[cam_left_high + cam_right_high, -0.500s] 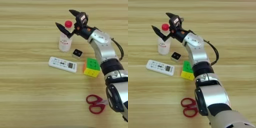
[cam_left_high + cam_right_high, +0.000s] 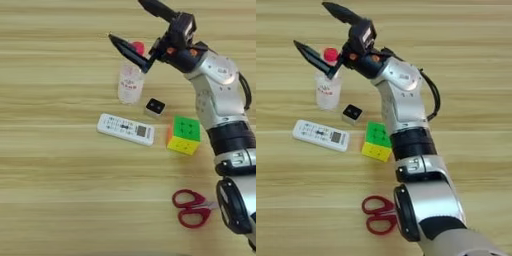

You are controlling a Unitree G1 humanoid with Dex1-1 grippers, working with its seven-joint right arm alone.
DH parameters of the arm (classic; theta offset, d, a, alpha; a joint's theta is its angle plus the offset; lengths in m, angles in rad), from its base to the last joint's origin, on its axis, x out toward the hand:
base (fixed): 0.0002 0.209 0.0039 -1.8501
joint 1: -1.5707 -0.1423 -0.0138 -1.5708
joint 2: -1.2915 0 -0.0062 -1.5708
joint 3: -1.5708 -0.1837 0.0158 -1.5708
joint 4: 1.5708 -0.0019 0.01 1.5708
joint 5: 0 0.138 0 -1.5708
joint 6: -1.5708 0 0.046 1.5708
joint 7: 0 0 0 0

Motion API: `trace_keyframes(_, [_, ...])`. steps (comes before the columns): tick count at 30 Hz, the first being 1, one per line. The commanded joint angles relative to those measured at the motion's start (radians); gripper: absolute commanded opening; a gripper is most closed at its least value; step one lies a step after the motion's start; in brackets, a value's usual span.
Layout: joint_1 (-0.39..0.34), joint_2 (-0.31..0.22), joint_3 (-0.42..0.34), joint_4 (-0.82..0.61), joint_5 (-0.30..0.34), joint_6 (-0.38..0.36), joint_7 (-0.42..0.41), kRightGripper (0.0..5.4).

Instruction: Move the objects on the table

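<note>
The pincer (image 2: 134, 25) is seen spread wide apart, holding nothing, raised above the far side of the surface (image 2: 50, 200). One black finger is stretched out over the red cap of the clear bottle (image 2: 131, 82), the other is pointed up and away towards the far edge.

The things to be moved are all found nearer than the pincer and untouched. The white remote (image 2: 126, 129) is laid flat just in front of the bottle; the puzzle cube (image 2: 184, 135) is set to its right, apart from it; the red-handled scissors (image 2: 192, 208) are left well apart, near the front edge beside the silver forearm.

The main risk is judged to be the bottle: it stands upright and narrow directly beneath the lower finger, so it could be tipped onto the remote if the arm is lowered or swung across. The small black-topped block (image 2: 155, 107), placed between bottle and cube, could be nudged as well. The scissors could be brushed by the forearm

Counted: one remote, one puzzle cube, one pair of scissors, one bottle, one small block
</note>
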Motion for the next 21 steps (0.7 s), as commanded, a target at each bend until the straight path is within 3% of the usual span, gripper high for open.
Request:
trace_keyframes(1, [-0.016, -0.057, 0.026, -0.109, 0.035, 0.051, 0.073, 5.39])
trace_keyframes(6, [0.038, -0.114, 0.078, -0.172, 0.035, 0.134, 0.179, 5.39])
trace_keyframes(12, [0.098, -0.190, 0.151, -0.209, -0.023, 0.235, 0.254, 5.39])
trace_keyframes(21, [0.122, -0.231, 0.211, -0.182, -0.116, 0.287, 0.282, 5.39])
